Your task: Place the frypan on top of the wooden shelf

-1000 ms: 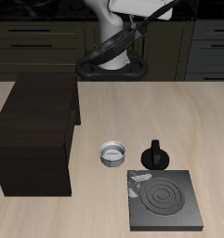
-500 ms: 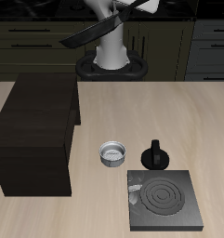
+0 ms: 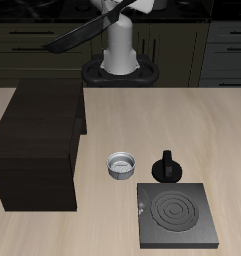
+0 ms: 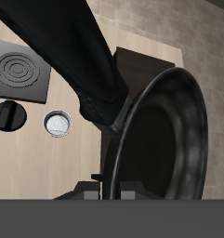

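Observation:
The frypan (image 3: 74, 39) is a round black pan with a long handle. It hangs tilted in the air, high above the table's back edge, beyond the back of the wooden shelf (image 3: 40, 140). My gripper (image 3: 127, 8) is shut on the pan's rim at the frame's upper edge. In the wrist view the frypan (image 4: 169, 130) fills most of the frame, with the shelf (image 4: 139, 58) showing behind its rim. The shelf's flat top is bare.
A small grey pot (image 3: 121, 164) and a black knobbed lid (image 3: 167, 166) sit mid-table. A flat black stove plate (image 3: 176, 215) with a spiral burner lies near the front edge. Dark drawer cabinets (image 3: 42, 45) line the back wall. The robot's base (image 3: 120, 68) stands at the table's back.
The frypan has swung higher and sideways towards the shelf's side, held by its rim. The things on the table have not moved.

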